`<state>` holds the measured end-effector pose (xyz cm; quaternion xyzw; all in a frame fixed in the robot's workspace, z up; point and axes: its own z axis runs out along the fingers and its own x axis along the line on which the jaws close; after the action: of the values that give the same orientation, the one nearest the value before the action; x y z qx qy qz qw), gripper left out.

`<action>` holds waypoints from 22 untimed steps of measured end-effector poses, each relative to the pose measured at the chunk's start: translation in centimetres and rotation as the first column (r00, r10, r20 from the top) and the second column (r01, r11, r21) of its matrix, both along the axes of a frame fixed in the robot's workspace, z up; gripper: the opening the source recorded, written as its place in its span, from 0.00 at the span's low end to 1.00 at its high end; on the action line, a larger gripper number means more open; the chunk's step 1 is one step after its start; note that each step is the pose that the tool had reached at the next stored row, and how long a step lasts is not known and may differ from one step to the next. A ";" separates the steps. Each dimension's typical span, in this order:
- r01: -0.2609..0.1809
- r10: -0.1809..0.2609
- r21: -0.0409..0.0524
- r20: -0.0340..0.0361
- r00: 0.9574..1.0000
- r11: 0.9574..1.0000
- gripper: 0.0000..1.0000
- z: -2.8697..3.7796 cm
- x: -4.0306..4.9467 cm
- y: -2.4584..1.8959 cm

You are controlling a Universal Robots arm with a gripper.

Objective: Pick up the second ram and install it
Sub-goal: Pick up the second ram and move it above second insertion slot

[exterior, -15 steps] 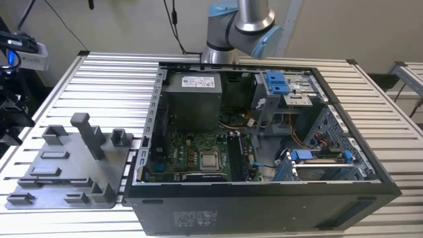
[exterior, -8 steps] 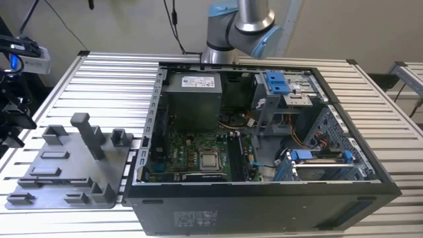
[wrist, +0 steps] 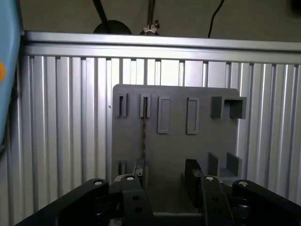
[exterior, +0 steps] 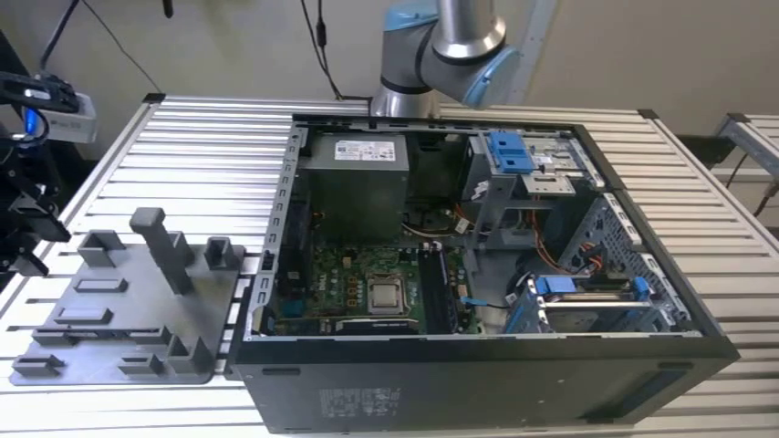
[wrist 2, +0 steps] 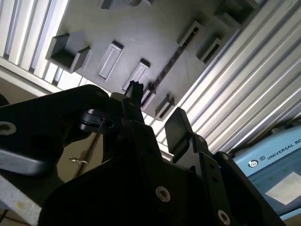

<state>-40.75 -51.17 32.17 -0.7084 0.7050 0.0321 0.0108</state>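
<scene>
**A:** Exterior view first. What worries you?

**B:** The second ram [exterior: 104, 330], a long thin dark circuit-board stick, seems to be that dark line standing on edge in the grey plastic holder tray [exterior: 134, 301]. The tray lies at eight o'clock from the open black computer case [exterior: 487, 388] on the ribbed metal worktop [exterior: 195, 137]. I judge that a slightly skewed approach could clip the tray's upright posts or tip the stick in its slot.

**A:** Anything hidden there?

**B:** The grey-and-blue robot arm [exterior: 444, 41] is cut off at twelve o'clock. The board's memory slots are hard to pick out among the cables.

**A:** First wrist view?

**B:** The black gripper [wrist: 165, 170] hangs well apart from the ram [wrist: 143, 136], its fingers [wrist: 192, 172] spread with nothing between them. The stick is edge-on, so its label and chips are unseen, and a pinch on the wrong faces might slip.

**A:** Second wrist view?

**B:** The gripper [wrist 2: 157, 110] shows the same gap between its fingers. The ram [wrist 2: 171, 59] is only a thin streak, and a fingertip hides a small part of the tray's nearer end.
</scene>
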 end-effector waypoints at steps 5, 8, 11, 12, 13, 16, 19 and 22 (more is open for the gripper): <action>0.000 0.000 0.000 0.000 1.000 1.000 0.48 -0.37 0.00 0.00; 0.000 0.000 -0.001 0.000 1.000 1.000 0.48 -0.55 0.00 0.00; 0.000 0.000 -0.001 0.000 1.000 1.000 0.48 -0.73 0.00 0.00; 0.000 0.000 -0.002 0.000 1.000 1.000 0.48 -0.79 0.00 0.00; 0.000 0.000 -0.002 0.000 1.000 1.000 0.48 -0.85 0.00 0.00; 0.000 0.000 -0.003 0.000 1.000 1.000 0.48 -1.05 0.00 0.00; 0.000 0.000 -0.005 0.000 1.000 1.000 0.48 -1.24 0.00 0.00; 0.000 0.000 -0.006 0.000 1.000 1.000 0.48 -1.43 0.00 0.00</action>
<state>-40.75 -51.17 30.74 -0.7084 0.7051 0.0298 0.0085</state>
